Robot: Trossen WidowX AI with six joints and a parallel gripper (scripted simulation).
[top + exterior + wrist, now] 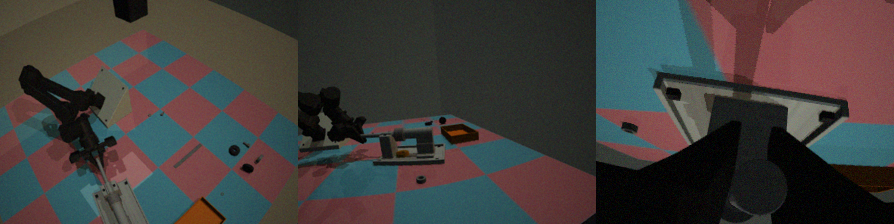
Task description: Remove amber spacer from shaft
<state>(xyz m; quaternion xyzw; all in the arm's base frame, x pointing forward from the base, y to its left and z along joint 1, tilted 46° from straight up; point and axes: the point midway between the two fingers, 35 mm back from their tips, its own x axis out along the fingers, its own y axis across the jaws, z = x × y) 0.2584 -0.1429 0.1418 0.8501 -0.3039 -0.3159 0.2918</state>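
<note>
Leftmost in the exterior view, the black tool is clamped on the slim grey metal shaft. The likely step in hand is the push back toward 3 o'clock, into the housing. If the wrist drifts off the shaft's line, the shaft could bind in its bore or the fingers could slip along it; too weak a grip would bring the same slip.

Next comes the upright grey support post, which the shaft passes over or through; I cannot tell which. A sideways or downward push might lever against it and shift the pale base plate.

Just right of the post, the amber ring-shaped spacer lies low on the plate, off the shaft and at about 5 o'clock from the post. It looks clear of the shaft's path. Any further pull toward 9 o'clock would be the costly mistake, since it could free another spacer.

Above it, a wide pale grey collar sits against the big grey cylindrical housing; whether the shaft's end has entered is hidden. A misaligned end could jam at that mouth, and letting go too early would leave the shaft short of full depth.
</note>
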